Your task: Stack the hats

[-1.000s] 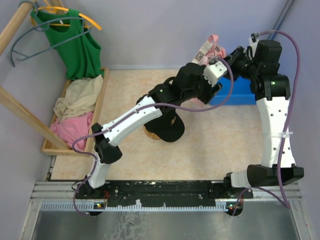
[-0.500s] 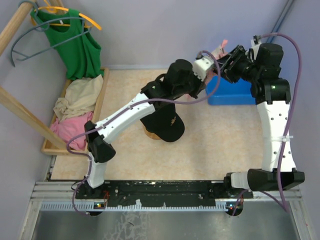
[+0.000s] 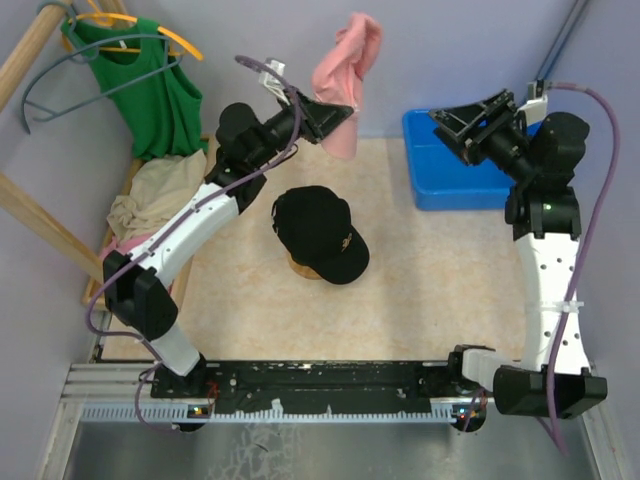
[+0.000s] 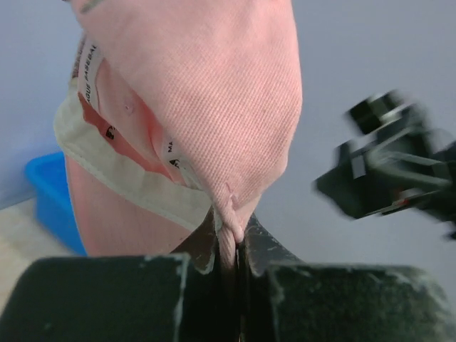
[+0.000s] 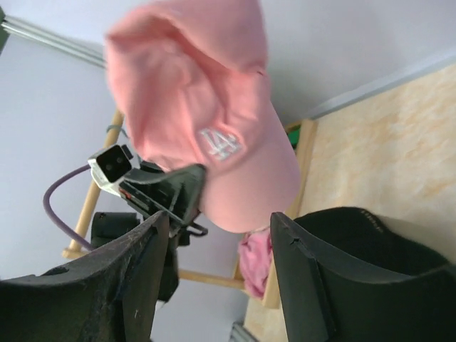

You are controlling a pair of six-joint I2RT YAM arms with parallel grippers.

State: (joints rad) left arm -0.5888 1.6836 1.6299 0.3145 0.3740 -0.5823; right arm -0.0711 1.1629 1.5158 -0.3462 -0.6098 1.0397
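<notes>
The pink hat with a white logo hangs high in the air over the back of the table. My left gripper is shut on a pinched fold of the pink hat, as the left wrist view shows at the left gripper. A black hat with a gold emblem sits mid-table on top of a tan hat, of which only an edge shows. My right gripper stands open and empty above the blue bin; through its jaws I see the pink hat and the black hat.
A blue bin stands at the back right. A wooden tray on the left holds cream and pink cloths. A green sleeveless top hangs from a hanger on a wooden rack at the back left.
The left gripper closed on the pink hat while the right gripper opened and let it go. The left arm then swung left and up with the hat; the right gripper drew back right.
</notes>
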